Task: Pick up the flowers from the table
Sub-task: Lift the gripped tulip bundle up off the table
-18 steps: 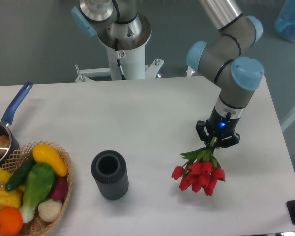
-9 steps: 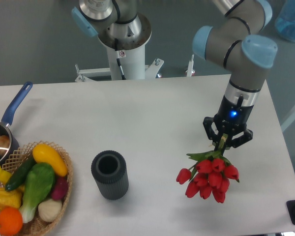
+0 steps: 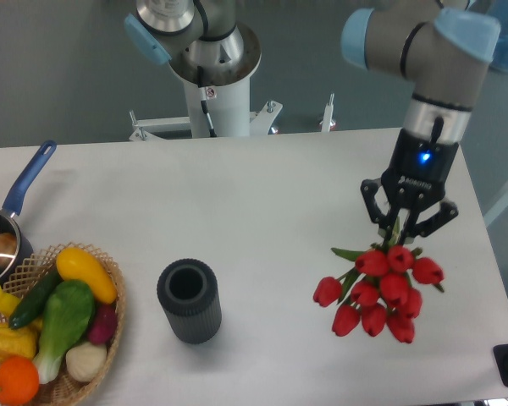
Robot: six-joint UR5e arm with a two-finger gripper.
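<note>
White and smooth, the table (image 3: 262, 186) fills the view. Nearest sit a wicker basket (image 3: 110, 326) of glossy vegetables and a ribbed dark cylinder (image 3: 189, 300). Right of them the flowers (image 3: 381, 288), waxy red heads on thin green stems, hang blooms-down from the gripper (image 3: 402, 230), its fingers clamped on the stems. The lifting step looks under way; next comes a steady rise. Farther left, a blue-handled pan (image 3: 13, 211).

Arm reaches in from upper right, wrist tilted, blue LED lit. Gripper (image 3: 400, 233) points down at a slant over the table's (image 3: 262, 194) right side, fingers clamped on the flowers (image 3: 381, 288).
</note>
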